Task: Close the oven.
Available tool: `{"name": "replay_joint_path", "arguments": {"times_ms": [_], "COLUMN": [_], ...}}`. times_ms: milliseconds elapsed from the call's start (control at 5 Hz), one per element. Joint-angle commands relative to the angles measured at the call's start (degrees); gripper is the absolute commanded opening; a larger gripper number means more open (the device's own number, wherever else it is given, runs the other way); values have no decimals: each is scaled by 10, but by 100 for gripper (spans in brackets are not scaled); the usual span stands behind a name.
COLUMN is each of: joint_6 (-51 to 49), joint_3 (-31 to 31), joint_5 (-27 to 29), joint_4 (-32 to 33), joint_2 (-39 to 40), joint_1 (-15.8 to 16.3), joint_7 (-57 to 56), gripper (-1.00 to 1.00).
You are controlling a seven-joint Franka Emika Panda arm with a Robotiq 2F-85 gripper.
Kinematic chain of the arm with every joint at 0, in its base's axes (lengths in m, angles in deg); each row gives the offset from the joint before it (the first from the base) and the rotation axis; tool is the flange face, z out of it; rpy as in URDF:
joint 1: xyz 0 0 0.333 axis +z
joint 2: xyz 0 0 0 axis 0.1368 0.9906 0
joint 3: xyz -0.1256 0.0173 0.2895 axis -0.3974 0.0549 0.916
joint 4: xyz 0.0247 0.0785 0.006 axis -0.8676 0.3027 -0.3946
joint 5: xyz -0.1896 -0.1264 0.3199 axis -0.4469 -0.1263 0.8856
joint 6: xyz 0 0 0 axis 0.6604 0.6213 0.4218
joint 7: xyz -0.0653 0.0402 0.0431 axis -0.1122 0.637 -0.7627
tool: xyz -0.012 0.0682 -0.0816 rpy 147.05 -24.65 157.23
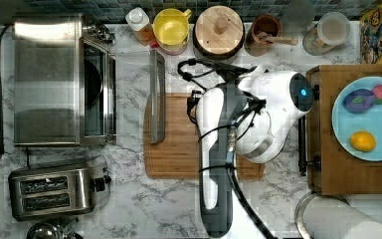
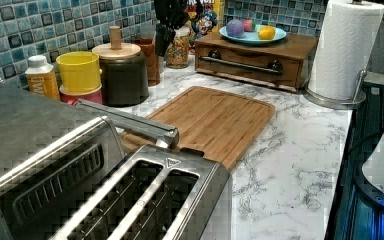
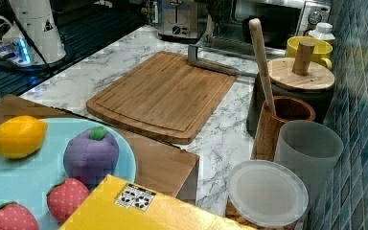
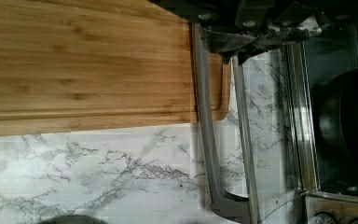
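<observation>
Nearest to the wrist camera is the dark body of the claw (image 4: 256, 32), which hangs high up and, in the top view, to the right of the long bar handle (image 4: 205, 116) of the oven door. I cannot tell if the claw is apart or together.

In the top view, going from left to right, the oven (image 1: 49, 79) stands at the far left of the marble bench (image 1: 144, 204). Its glass door is dropped down flat, so the oven is open, and the handle lies over the left edge of the wooden cutting board (image 1: 179, 149). Below the oven in the top view stands a two-slot toaster (image 1: 54, 191). The white arm (image 1: 238, 124) reaches over the right part of the board and covers what is under it. Further right is a wooden box (image 1: 323, 169) that carries a blue plate (image 1: 343, 127) with toy fruits, and at the top view's lower right stands a paper towel roll (image 1: 338, 219).

The wrist view shows what the arm hides from above. The marble is seen through the glass pane, and a dark round pan (image 4: 349, 121) sits inside the oven, with two knobs at the corner of the picture.

The left view looks across the toaster slots and the oven roof. It shows that the handle stands a little above the board, but not the inside of the oven.

The right view looks from the plate's side towards the oven front (image 3: 268, 19). It shows the control panel with a knob, beside a yellow mug (image 3: 316, 48).
</observation>
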Motion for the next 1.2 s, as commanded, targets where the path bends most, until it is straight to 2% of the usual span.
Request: {"name": "replay_joint_path", "arguments": {"times_ms": [200,600,800,1000,1200], "joint_6": [41,146,139,144,130], "joint_3": [47,58,66,87,97], "joint_5": [67,147,148,173,144], "joint_4": [12,36,11,9,-24], "joint_2": [48,74,110,106,135], "joint_1": [22,27,19,12,19], "joint_7": [-98,-154,-141,-165,-135], "gripper": [-100,-100,-100,-100,-100]}}
